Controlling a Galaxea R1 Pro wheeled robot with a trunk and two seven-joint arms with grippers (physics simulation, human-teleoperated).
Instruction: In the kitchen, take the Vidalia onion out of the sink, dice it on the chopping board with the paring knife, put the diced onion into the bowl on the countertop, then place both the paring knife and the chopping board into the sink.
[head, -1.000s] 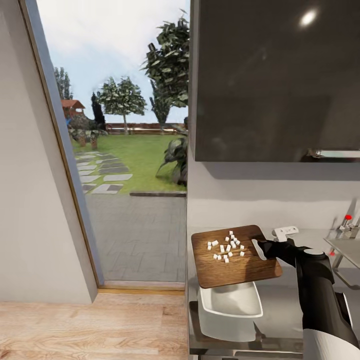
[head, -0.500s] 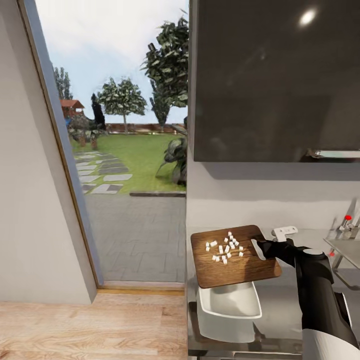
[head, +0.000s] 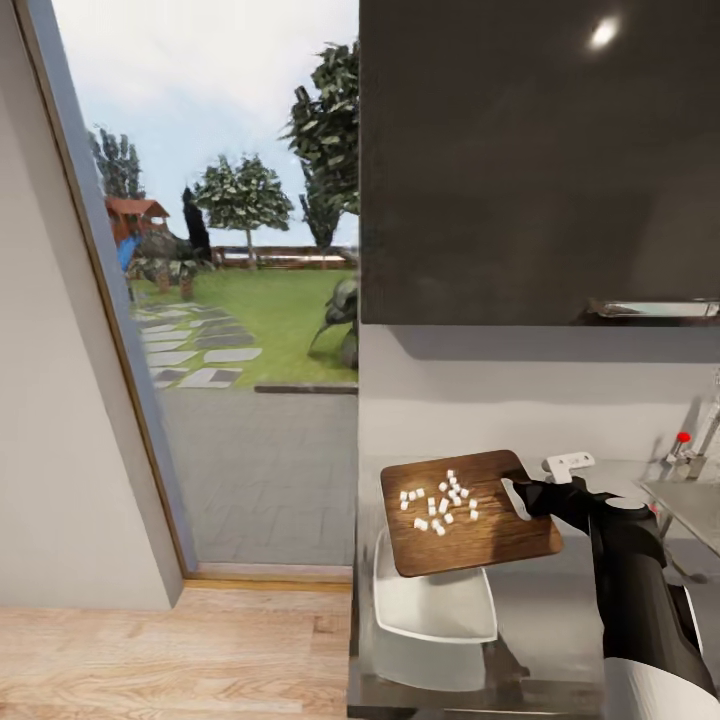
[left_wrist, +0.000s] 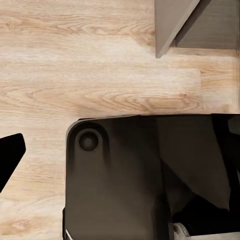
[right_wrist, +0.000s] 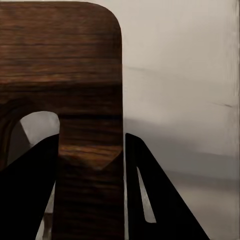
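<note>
The brown wooden chopping board (head: 480, 535) is held in the air above the countertop (head: 550, 610), tilted a little. Tiny white diced onion bits (head: 440, 497) lie scattered on its upper half. My right gripper (head: 518, 497) is shut on the board's right edge. In the right wrist view the board (right_wrist: 60, 75) sits between the two black fingers (right_wrist: 150, 190). Under the board's near edge stands the white bowl (head: 432, 605), partly covered by it. The sink (head: 690, 500) and its tap with the red knob (head: 683, 437) lie at the far right. In the left wrist view one black finger (left_wrist: 10, 155) hangs over the wooden floor.
A dark wall cabinet (head: 540, 160) hangs above the counter. A small white object (head: 570, 463) lies behind my right gripper. To the left is a glass door to a garden (head: 250, 300), with wooden floor (head: 170, 650) below. My dark base (left_wrist: 150, 175) is in the left wrist view.
The whole head view has shifted, so the cabinet, counter edge and bowl now sit further left. The board stays in my right gripper, and the onion bits have slid slightly left on it.
</note>
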